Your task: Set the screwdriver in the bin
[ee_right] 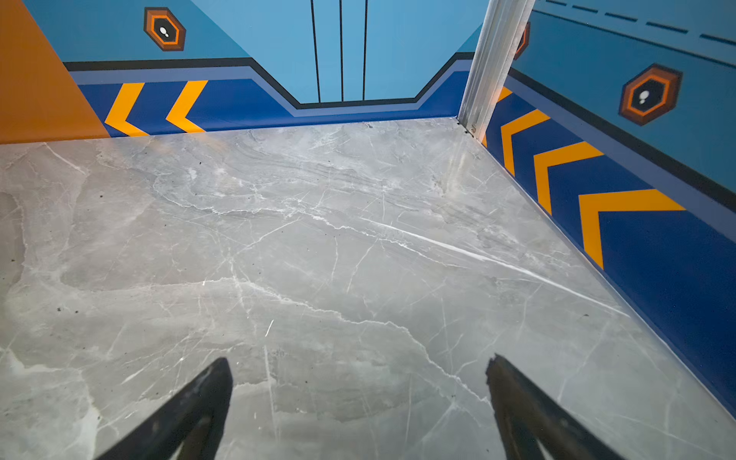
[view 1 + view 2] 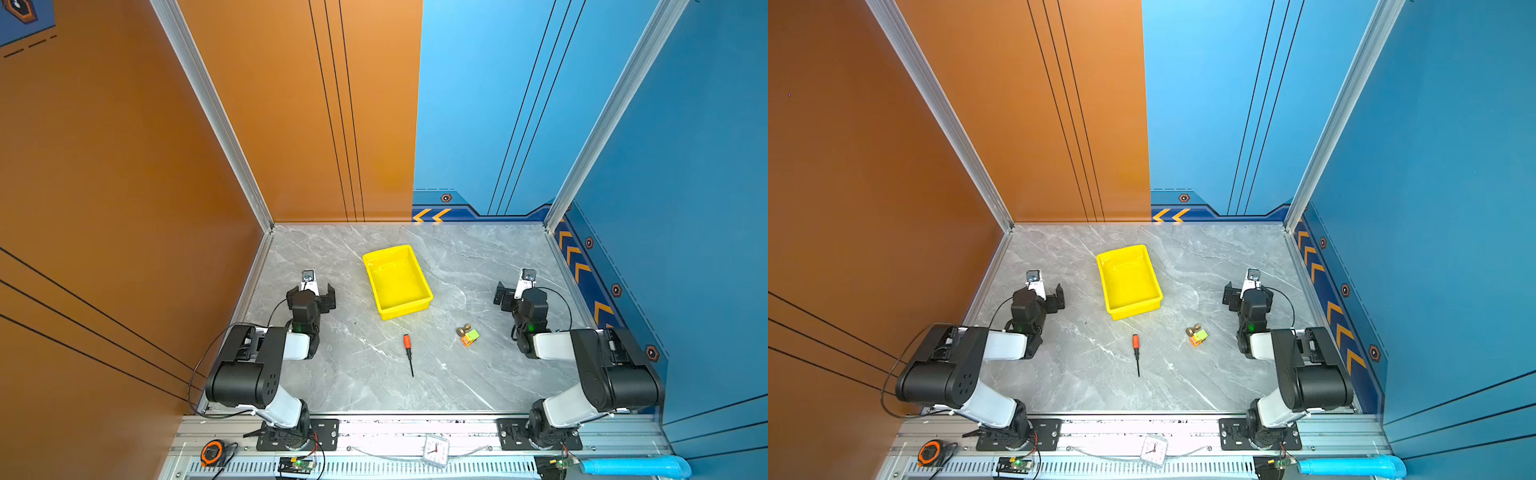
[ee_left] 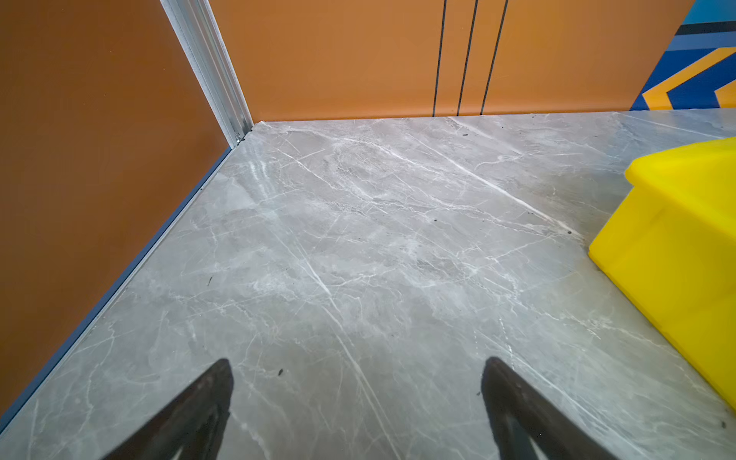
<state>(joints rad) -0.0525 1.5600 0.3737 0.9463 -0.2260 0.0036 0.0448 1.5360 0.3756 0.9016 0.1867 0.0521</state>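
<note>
The screwdriver [image 2: 409,356] lies flat on the grey marble tabletop [image 2: 478,257], near the yellow bin [image 2: 405,311] but apart from it. Its orange handle points toward the bin, its thin black tip is too fine to make out, and a small orange-and-green toy block [image 2: 468,336] sits off to its right. The left gripper [image 3: 358,361] and right gripper [image 1: 358,358] sit well out to either side, jaws spread wide on nothing, their fingers cut off by the wrist views' edges, as is the bin in the left one.
</note>
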